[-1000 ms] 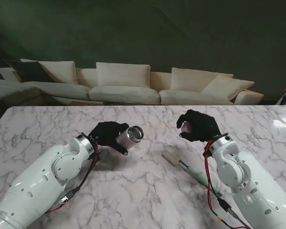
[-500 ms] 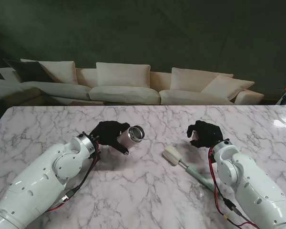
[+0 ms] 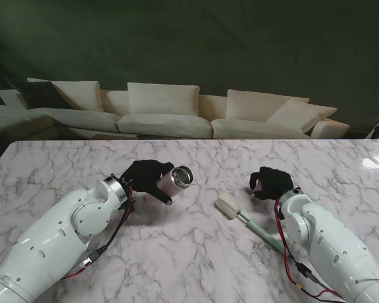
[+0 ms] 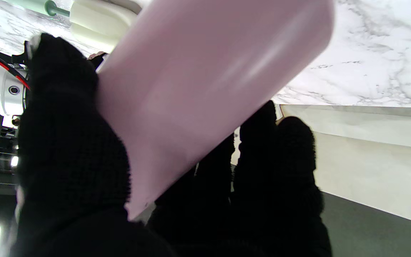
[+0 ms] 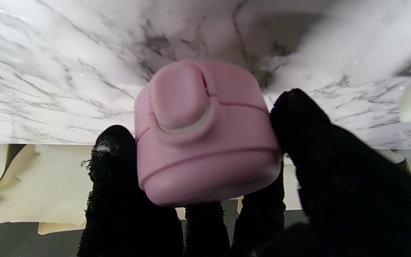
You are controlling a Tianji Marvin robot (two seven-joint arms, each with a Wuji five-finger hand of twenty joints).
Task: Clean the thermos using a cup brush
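The whole thing is sitting on a white marble table [image 3: 196,252] with grey veining, and behind it a long cream sofa [image 3: 164,113] is running along a dark green wall [image 3: 208,44], so it's looking more like a living room than a lab. The left hand [image 3: 145,178] in its black glove is wrapping its fingers [image 4: 277,160] around the pink thermos [image 3: 174,179], holding it tipped on its side off the table with the open steel mouth facing toward the robot's right; in the left wrist view the thermos body is filling most of the picture between thumb and fingers. The right hand [image 3: 270,184] is pinching the pink lid [image 5: 205,135] between thumb and fingers, hovering just over the marble, well apart from the thermos. The cup brush [image 3: 243,218] is lying flat on the table between the two hands, nearer to the right one, cream sponge head pointing toward the thermos, pale green handle running back beside the right forearm. From the stand view the lid is barely showing, the glove is hiding nearly all of it, and the far end of the brush handle is getting cut off behind the right arm. The inside of the thermos is too small to make out
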